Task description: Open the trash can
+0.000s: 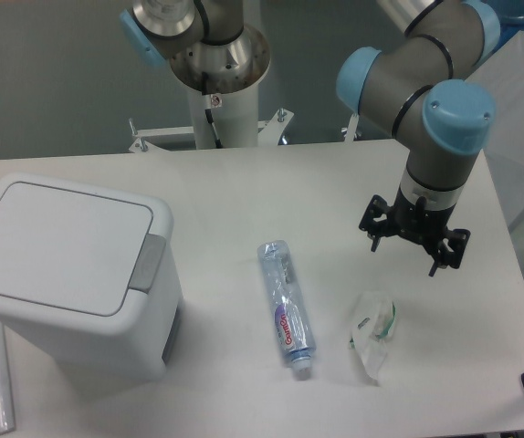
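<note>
White plastic trash can (70, 274) at lower left of the frame, lid flat and closed, grey push tab (147, 263) on its right edge. Clear water bottle (286, 308) lying on its side at lower centre, cap toward the bottom edge. Crumpled clear wrapper (372, 334) just right of the bottle, apart from it. White surface (271, 192) beneath all. Black end effector (414, 239) hanging right of centre above the wrapper, well apart from the trash can, fingers spread, holding nothing. Grey arm with blue joint caps (458, 114) at upper right; white mounting post (209, 109) at top centre.
</note>
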Robot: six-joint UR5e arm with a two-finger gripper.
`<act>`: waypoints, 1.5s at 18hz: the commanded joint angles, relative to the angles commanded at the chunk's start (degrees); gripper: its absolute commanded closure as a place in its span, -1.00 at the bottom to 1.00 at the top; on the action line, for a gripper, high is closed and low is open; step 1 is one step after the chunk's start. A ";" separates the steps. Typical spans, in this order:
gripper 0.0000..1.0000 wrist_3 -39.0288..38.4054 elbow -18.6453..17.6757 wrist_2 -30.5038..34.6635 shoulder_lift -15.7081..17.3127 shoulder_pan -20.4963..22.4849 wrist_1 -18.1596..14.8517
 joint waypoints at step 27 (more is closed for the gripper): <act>-1.00 -46.30 7.56 -25.40 2.37 -10.72 15.55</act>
